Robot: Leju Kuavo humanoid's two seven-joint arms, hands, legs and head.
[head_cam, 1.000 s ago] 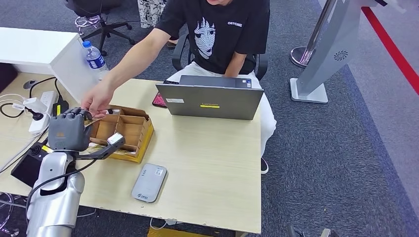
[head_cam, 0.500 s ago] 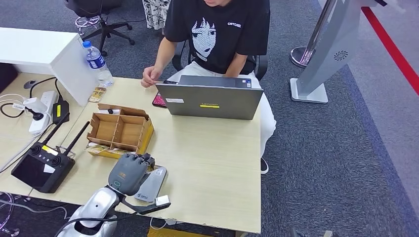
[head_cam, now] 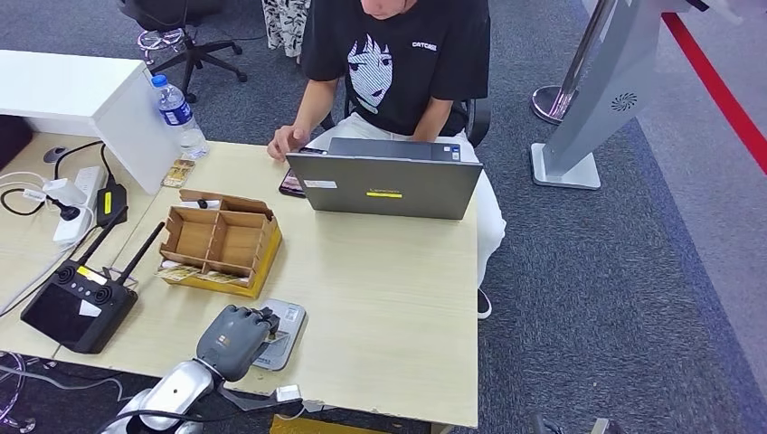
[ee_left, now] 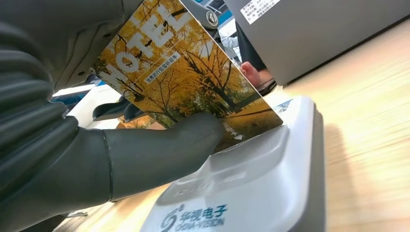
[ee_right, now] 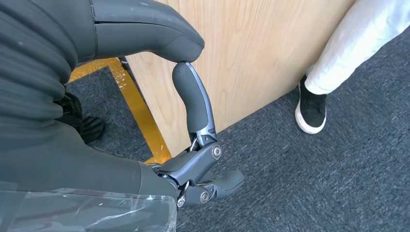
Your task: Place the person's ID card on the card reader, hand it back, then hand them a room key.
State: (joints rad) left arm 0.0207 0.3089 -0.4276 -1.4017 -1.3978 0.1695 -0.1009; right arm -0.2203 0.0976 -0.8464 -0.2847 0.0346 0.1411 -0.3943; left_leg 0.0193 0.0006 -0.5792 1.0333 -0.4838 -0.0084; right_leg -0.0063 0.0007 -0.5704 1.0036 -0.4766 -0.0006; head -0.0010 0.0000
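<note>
Left hand [head_cam: 237, 336] seen at table's near edge, about 7 o'clock in head view, resting over card reader [head_cam: 285, 318]. Card [ee_left: 183, 79] printed with yellow trees and word HOTEL pinched between thumb and fingers of left hand [ee_left: 96, 145], lower corner touching card reader [ee_left: 270, 164]. Right hand [ee_right: 183, 92] seen beside table side panel above grey carpet; fingers curled in, nothing held. Wooden organizer box [head_cam: 222, 240] placed at 11 o'clock from reader; laptop [head_cam: 391, 181] at 1 o'clock, person [head_cam: 398, 54] seated behind it.

Head view: high, looking forward and down across the pale wooden worktop [head_cam: 380, 271].
Left wrist view: very close, low over the flat grey card reader [ee_left: 261, 179].
Shared: reader [head_cam: 276, 333], worktop [ee_left: 367, 121].
</note>
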